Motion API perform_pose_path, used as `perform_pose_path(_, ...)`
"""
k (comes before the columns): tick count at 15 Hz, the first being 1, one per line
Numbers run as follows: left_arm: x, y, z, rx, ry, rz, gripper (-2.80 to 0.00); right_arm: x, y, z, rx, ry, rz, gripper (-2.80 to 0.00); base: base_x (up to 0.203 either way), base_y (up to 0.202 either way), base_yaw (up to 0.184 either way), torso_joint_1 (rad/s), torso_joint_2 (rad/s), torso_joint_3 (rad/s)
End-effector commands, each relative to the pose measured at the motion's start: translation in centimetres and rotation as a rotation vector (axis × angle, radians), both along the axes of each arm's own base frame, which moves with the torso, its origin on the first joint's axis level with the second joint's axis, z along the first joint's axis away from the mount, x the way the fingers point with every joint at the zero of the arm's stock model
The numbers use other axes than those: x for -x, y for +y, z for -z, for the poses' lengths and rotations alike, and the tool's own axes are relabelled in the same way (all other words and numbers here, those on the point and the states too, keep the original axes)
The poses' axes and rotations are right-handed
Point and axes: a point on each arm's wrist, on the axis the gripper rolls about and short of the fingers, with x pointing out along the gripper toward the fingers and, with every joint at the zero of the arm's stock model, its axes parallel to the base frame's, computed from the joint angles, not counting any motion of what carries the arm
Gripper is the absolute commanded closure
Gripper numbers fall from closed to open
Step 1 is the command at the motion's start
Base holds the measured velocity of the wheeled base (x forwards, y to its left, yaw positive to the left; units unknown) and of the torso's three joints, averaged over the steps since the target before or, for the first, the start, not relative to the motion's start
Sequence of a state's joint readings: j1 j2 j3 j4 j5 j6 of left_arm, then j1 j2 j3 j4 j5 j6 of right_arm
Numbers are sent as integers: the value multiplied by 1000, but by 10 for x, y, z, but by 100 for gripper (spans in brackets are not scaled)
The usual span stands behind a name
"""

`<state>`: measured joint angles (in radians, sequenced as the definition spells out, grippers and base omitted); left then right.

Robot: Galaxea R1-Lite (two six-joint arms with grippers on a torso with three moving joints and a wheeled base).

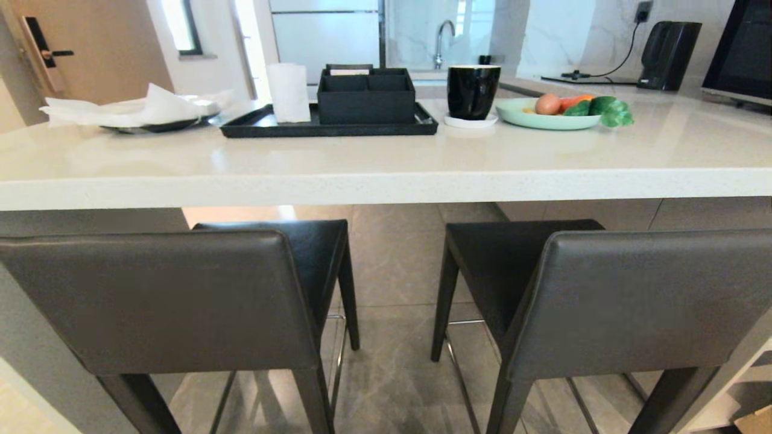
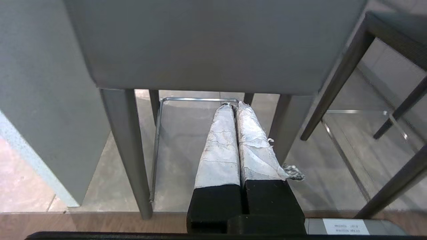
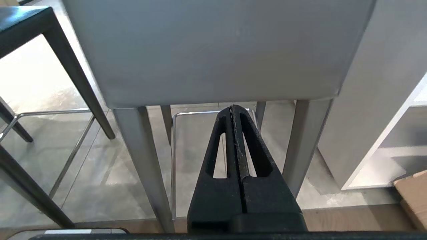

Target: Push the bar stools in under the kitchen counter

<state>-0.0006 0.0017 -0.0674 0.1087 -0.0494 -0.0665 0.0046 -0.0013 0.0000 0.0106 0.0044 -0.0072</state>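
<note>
Two bar stools still out: seats only partly under the desk (image 1: 386, 181), backrests clear of its edge. Left stool (image 1: 163, 295) sits just ahead of the left claw (image 2: 233, 106), tips pressed together, holding nothing. Right stool (image 1: 639, 295) just ahead of the right claw (image 3: 232, 108), also closed, empty. Both pushes left.

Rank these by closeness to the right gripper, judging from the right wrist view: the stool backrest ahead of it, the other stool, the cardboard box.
From the shut right gripper:
1. Stool backrest, straight ahead, just above the fingertips.
2. Cardboard box and the other stool, out on opposite sides. Both clearly farther, but too close to call between them.
</note>
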Motion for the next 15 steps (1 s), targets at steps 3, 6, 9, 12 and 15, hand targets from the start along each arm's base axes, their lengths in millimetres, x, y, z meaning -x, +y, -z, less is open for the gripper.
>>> perform_pose_path(3, 0, 0, 0, 2, 0, -4, 0, 0, 0, 0, 0, 3, -2, 0, 0, 0, 0, 0, 0, 0)
perform_pose_path(6, 0, 0, 0, 2, 0, -4, 0, 0, 0, 0, 0, 3, -2, 0, 0, 0, 0, 0, 0, 0)
perform_pose_path(9, 0, 0, 0, 1, 0, -4, 0, 0, 0, 0, 0, 3, -2, 0, 0, 0, 0, 0, 0, 0)
perform_pose_path(12, 0, 0, 0, -1, 1, -4, 0, 0, 0, 0, -1, 3, -2, 0, 0, 0, 0, 0, 0, 0)
perform_pose_path(15, 0, 0, 0, -2, 0, -2, 0, 0, 0, 0, -1, 3, -2, 0, -91, 0, -2, 7, 2, 0)
